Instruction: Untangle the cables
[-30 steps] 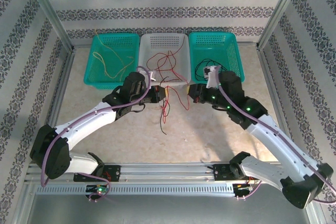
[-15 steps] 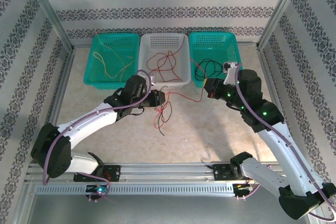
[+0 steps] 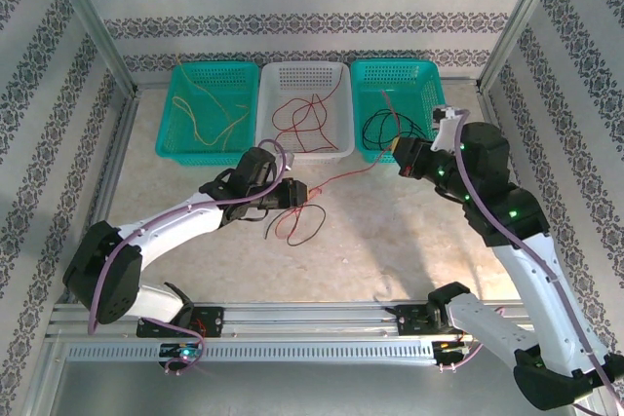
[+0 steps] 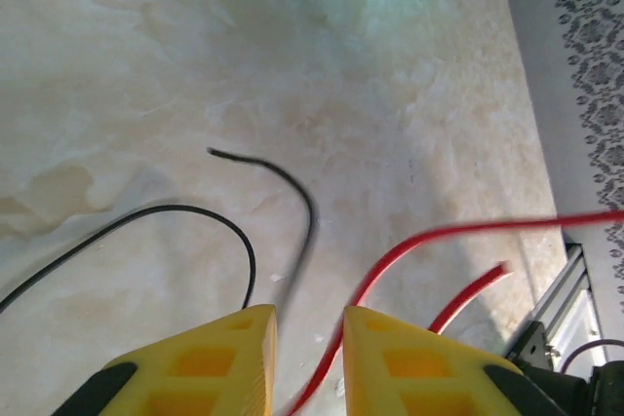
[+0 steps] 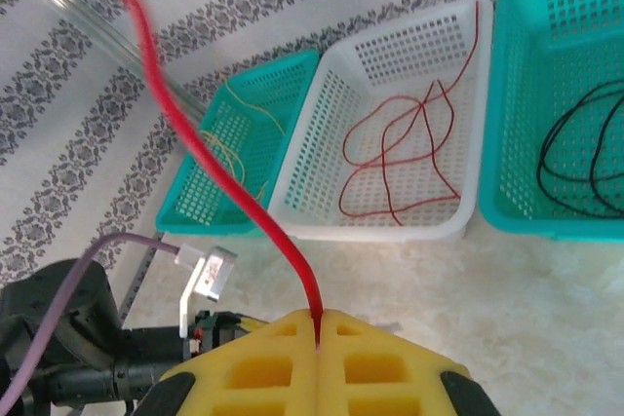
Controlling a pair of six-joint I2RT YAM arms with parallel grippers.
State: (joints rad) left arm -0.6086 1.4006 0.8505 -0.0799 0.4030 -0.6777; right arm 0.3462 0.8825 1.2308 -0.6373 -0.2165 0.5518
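Observation:
In the top view one red cable (image 3: 351,172) runs slack from my left gripper (image 3: 298,192) to my right gripper (image 3: 401,157). The right wrist view shows the right gripper (image 5: 318,324) shut on that red cable (image 5: 224,182), which rises up and to the left from the fingertips. In the left wrist view the left gripper (image 4: 310,323) is open, and the red cable (image 4: 390,260) passes loose through the gap. A black cable (image 4: 244,241) curls on the table just beyond the fingers. It lies beside a red loop in the top view (image 3: 310,229).
Three baskets line the back of the table. The left teal basket (image 3: 168,114) holds yellow cables, the white basket (image 3: 302,155) red cables and the right teal basket (image 3: 441,104) black cables. Metal frame rails run along both sides and the near edge.
My right gripper has pulled to the right and back with the red cable. My left gripper has opened, and the black cable and a red loop now lie on the table.

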